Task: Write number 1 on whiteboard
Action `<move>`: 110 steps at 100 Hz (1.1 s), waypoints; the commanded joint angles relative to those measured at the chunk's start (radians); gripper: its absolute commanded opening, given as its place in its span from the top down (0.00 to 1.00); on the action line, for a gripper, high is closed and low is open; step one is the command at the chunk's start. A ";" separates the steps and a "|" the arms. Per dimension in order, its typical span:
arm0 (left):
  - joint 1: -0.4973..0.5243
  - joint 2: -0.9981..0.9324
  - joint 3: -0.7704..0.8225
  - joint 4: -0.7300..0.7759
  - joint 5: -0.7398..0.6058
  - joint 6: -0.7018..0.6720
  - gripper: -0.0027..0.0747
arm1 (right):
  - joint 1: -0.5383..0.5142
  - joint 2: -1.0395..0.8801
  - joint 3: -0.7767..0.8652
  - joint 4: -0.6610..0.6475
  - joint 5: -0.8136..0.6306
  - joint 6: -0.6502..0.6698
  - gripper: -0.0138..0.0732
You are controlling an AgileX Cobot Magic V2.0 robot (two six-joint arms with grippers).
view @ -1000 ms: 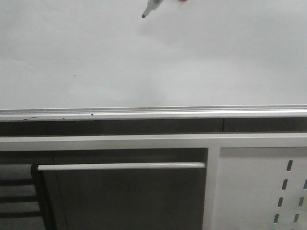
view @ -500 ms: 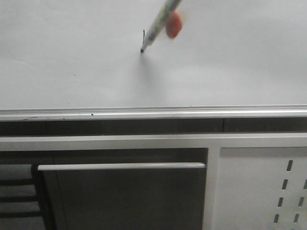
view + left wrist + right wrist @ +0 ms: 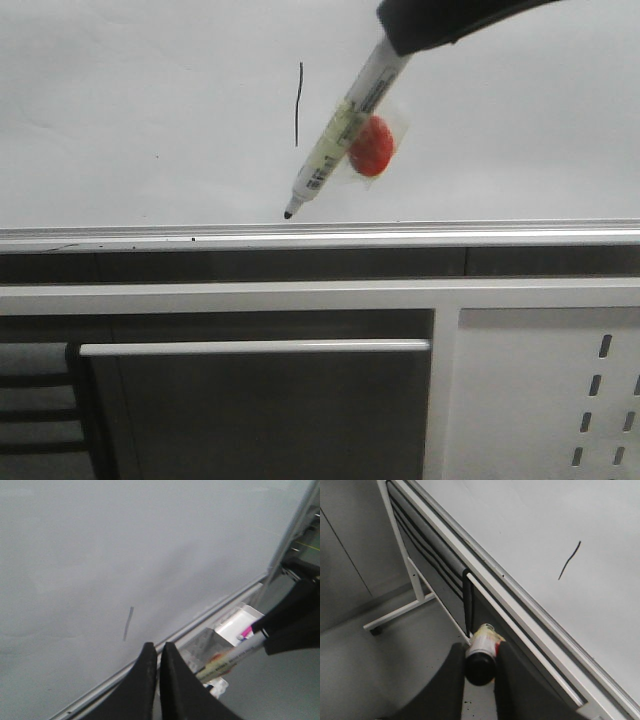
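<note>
The whiteboard (image 3: 150,90) fills the upper front view, with its silver bottom rail (image 3: 320,236) below. The number 1 (image 3: 298,103) is a thin, slightly wavy black vertical stroke on it; it also shows in the left wrist view (image 3: 128,623) and the right wrist view (image 3: 569,560). My right gripper (image 3: 420,25) reaches in from the upper right, shut on a marker pen (image 3: 340,140) that carries a red blob (image 3: 372,146). The pen tip (image 3: 288,213) is below the stroke, just above the rail. My left gripper (image 3: 157,652) is shut and empty, near the rail.
Below the board are a white horizontal bar (image 3: 250,347) and a white metal panel with slanted slots (image 3: 540,400). A small white tray (image 3: 239,622) holding a pink item sits by the rail. The stand's white leg with a caster (image 3: 395,615) rests on the grey floor.
The marker moved down the board from the top, leaving the black stroke. Its tip is now past the stroke's lower end, near the rail. My right gripper has come into the front view.
</note>
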 commanded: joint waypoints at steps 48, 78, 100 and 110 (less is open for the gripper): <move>-0.333 0.191 -0.033 -0.101 0.039 0.247 0.42 | -0.062 0.067 -0.283 0.016 0.330 0.001 0.90; -0.435 0.240 -0.033 -0.059 -0.131 0.280 0.47 | -0.060 0.089 -0.338 0.054 0.398 0.000 0.90; -0.435 0.283 -0.033 -0.087 -0.139 0.295 0.47 | -0.058 0.089 -0.349 0.080 0.431 -0.010 0.90; -0.435 0.298 -0.033 -0.118 -0.144 0.320 0.47 | -0.058 0.089 -0.349 0.087 0.443 -0.010 0.90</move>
